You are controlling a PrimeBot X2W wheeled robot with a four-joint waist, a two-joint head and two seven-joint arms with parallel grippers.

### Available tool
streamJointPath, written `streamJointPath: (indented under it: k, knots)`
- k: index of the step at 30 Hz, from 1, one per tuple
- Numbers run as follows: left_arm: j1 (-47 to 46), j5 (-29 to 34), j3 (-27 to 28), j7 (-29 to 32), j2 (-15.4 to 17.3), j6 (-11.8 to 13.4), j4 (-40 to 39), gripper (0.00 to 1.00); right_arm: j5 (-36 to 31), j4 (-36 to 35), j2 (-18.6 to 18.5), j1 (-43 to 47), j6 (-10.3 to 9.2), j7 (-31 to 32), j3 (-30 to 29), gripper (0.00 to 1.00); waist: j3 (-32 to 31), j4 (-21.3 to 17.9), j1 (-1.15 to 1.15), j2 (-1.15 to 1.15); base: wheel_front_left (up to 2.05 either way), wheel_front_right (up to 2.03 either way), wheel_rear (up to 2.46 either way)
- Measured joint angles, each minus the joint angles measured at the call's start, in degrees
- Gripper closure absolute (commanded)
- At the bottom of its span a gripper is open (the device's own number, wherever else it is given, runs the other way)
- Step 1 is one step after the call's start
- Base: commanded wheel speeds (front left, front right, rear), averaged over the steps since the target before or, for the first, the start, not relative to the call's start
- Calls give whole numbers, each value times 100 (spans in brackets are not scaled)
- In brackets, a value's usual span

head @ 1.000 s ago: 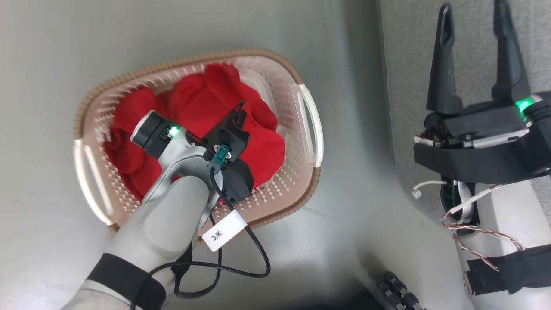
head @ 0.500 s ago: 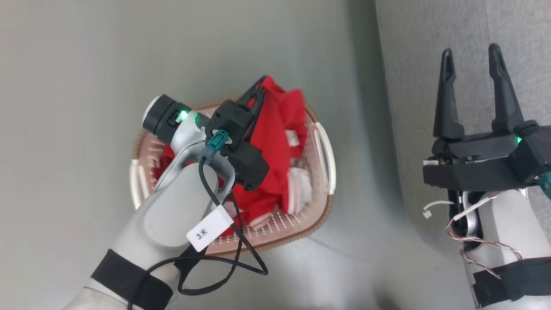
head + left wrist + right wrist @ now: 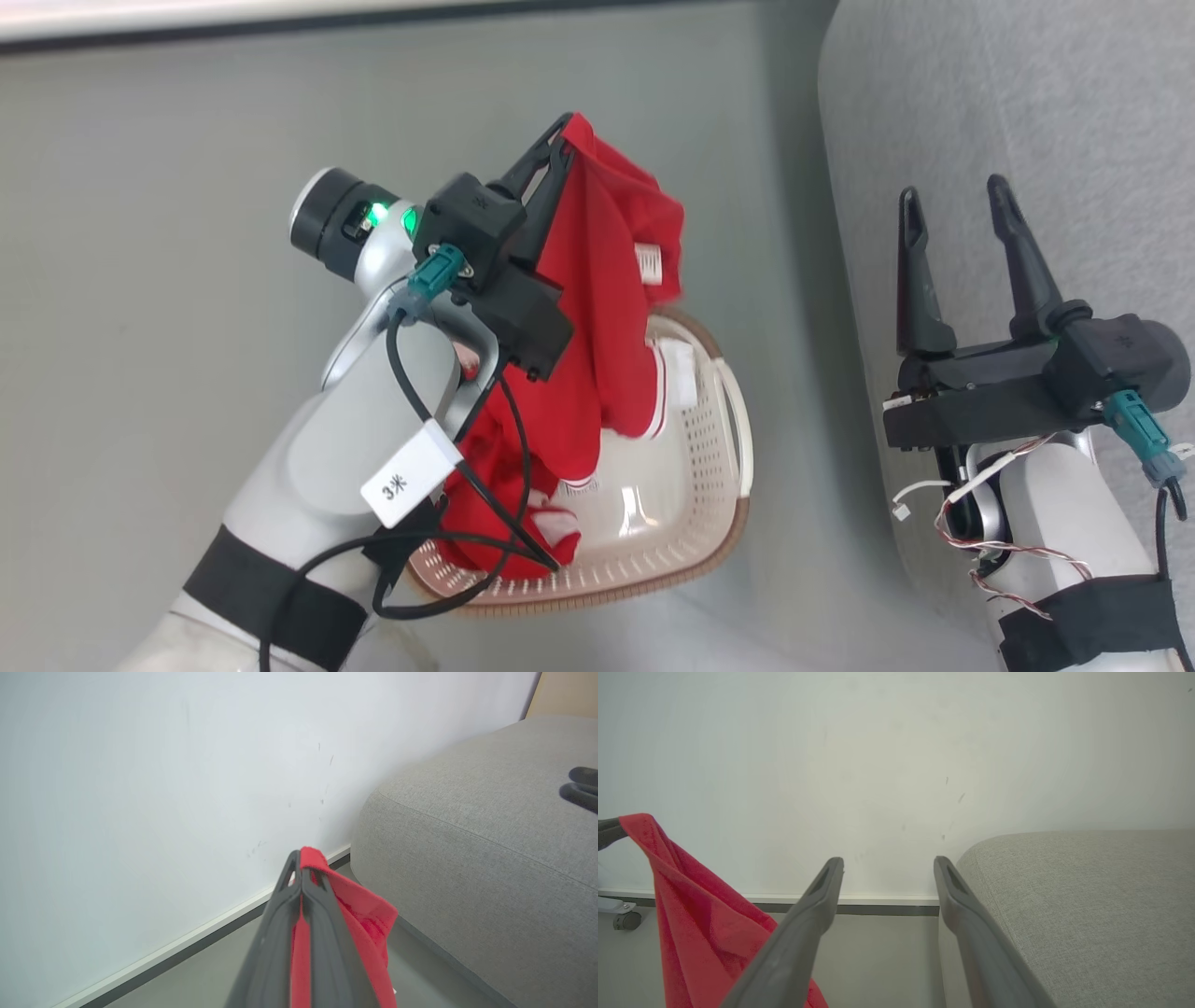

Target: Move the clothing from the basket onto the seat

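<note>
Head view. The left gripper (image 3: pixel 563 126) is pinched tight on a fold of the red garment (image 3: pixel 607 308), raised above the basket (image 3: pixel 719 523). The cloth hangs from the fingertips in a long drape, its small white label (image 3: pixel 649 263) facing out and its lower end reaching down into the basket. More red cloth with striped trim lies in the basket's near-left corner; I cannot tell whether it is a separate piece. The rest of the basket bottom is bare. The basket sits on the grey floor (image 3: pixel 168 280), near the seat (image 3: pixel 1027 84) at right. The left forearm, its black cable and white tag (image 3: pixel 411 471) cover the basket's left side. The right gripper (image 3: pixel 954 191) is spread wide and empty over the seat edge.

Left wrist view. The two fingers are pressed together with red cloth clamped between them and spilling to the right. A white wall (image 3: pixel 140 765) with a skirting (image 3: pixel 210 933) lies behind, and the seat's rounded corner is at right. Nothing lies on the part of the seat in view.

Right wrist view. The fingers stand well apart with nothing between them. The garment hangs at left, the seat is at right, and a small caster (image 3: pixel 626 919) is by the skirting.

Against earlier frames. A second ago the left gripper was down in the pile. Half a second ago the cloth was only partly lifted. It is now higher, and more of the basket bottom shows. The camera has tilted too. The right gripper's spread is unchanged.
</note>
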Motion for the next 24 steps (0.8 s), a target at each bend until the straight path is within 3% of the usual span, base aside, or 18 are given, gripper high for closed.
streamJointPath:
  k: [24]
  knots:
    - [-310,-826,290,221,-75,-148,1021,100,16,1273,48,395,541,1,648,0,-1998,52,0,0,0,0,0]
